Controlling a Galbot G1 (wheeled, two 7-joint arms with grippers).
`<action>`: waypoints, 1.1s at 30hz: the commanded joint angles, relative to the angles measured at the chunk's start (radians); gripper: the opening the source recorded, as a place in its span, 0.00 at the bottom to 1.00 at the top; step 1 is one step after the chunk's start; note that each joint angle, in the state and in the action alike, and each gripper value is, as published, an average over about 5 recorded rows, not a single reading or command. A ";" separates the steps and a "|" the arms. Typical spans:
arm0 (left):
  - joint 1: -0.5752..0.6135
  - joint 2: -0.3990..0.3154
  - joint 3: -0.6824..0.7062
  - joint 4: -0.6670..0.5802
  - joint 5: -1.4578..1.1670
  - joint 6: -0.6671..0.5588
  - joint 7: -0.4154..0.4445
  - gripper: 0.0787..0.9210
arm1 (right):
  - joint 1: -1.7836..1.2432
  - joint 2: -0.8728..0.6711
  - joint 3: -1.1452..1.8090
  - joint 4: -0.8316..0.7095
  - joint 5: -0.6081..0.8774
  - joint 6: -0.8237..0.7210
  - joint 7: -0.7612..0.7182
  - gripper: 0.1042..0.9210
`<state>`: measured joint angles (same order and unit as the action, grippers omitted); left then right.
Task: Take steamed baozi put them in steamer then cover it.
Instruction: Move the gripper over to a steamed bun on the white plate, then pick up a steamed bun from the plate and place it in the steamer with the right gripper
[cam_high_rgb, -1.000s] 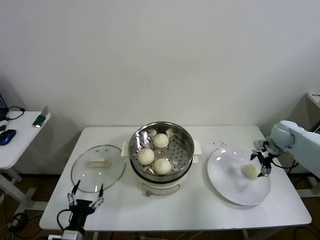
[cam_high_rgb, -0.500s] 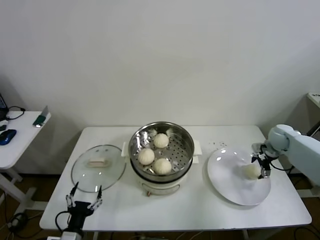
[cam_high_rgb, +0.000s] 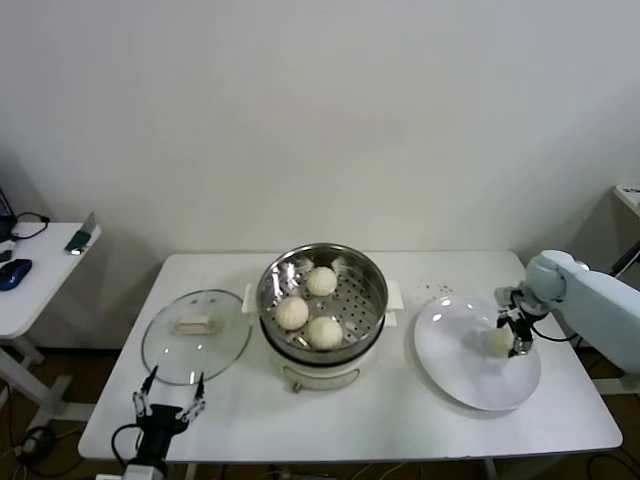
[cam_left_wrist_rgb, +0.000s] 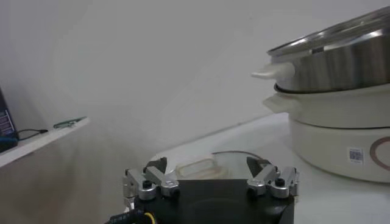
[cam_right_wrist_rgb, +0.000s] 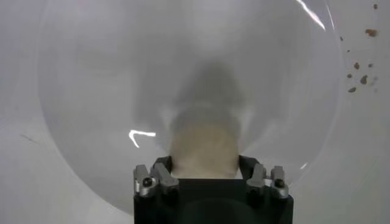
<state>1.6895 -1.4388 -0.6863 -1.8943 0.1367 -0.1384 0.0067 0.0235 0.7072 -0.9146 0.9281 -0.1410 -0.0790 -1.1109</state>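
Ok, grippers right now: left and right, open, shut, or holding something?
Left gripper: open, holding nothing, parked at the table's front edge near the cover.
Right gripper: still open, just closing on the last baozi on the white plate.

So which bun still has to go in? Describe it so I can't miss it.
Start at the steel steamer mid-table and look toward the robot's right, to the flat white plate. The bun lies near the plate's far right edge, between the right gripper's fingers. It is the only bun outside the steamer; the other three sit in the basket.
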 joint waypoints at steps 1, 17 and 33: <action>0.001 -0.001 0.001 -0.001 0.003 -0.001 0.000 0.88 | 0.015 0.002 -0.012 -0.001 0.015 0.000 -0.001 0.72; 0.029 -0.009 0.035 -0.025 -0.002 -0.010 -0.002 0.88 | 0.723 0.105 -0.563 0.147 0.566 -0.129 0.014 0.71; 0.036 0.011 0.084 -0.089 -0.001 0.002 -0.001 0.88 | 0.942 0.350 -0.748 0.375 1.037 -0.321 0.172 0.71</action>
<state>1.7193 -1.4340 -0.6143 -1.9625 0.1363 -0.1363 0.0054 0.8082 0.9378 -1.5286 1.1884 0.6115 -0.3067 -1.0211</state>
